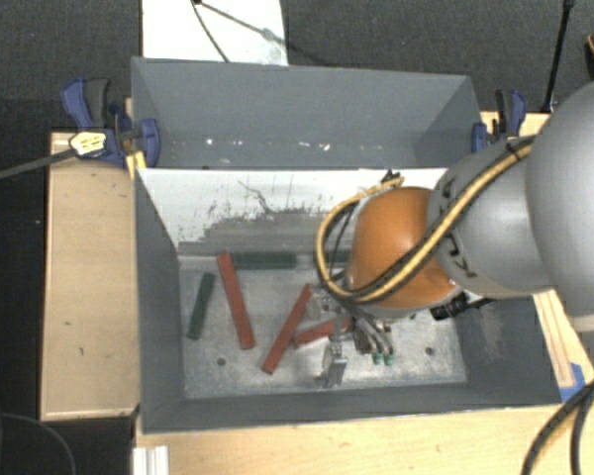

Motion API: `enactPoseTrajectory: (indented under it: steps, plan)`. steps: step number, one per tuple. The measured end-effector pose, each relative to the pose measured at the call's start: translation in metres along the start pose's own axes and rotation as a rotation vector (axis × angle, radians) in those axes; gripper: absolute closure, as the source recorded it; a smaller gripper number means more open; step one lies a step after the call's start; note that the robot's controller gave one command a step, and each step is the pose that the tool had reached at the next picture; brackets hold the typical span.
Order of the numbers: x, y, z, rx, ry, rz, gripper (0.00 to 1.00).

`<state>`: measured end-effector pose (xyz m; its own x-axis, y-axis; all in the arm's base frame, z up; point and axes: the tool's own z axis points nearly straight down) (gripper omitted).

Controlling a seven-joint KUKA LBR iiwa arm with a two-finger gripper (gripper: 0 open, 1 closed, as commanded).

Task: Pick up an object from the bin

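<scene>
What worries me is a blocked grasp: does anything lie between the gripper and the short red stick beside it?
Nothing visible does. The gripper sits low in the bin with the short red stick right beside it, meeting a longer red stick. The orange cover hides the spot above.

Red-brown sticks, three: long red stick well left of the gripper jaws, slanted red stick nearer left, short red stick just beside them. Dark green, two: far green stick well left, crosswise green stick behind-left.
</scene>
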<state>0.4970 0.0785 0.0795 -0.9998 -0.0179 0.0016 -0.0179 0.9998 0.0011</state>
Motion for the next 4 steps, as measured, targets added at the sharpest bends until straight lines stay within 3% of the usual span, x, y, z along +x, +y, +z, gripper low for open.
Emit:
enactPoseTrajectory:
  steps: [1,2,3,4]
  plan:
    - [-0.044,-0.011,0.009,0.000,-0.007,0.071,0.00]
    - [-0.056,-0.077,0.005,0.004,-0.008,0.041,0.00]
    - [-0.055,-0.072,0.005,0.000,-0.006,0.038,1.00]
    - [-0.048,-0.079,-0.146,0.000,-0.013,0.071,1.00]
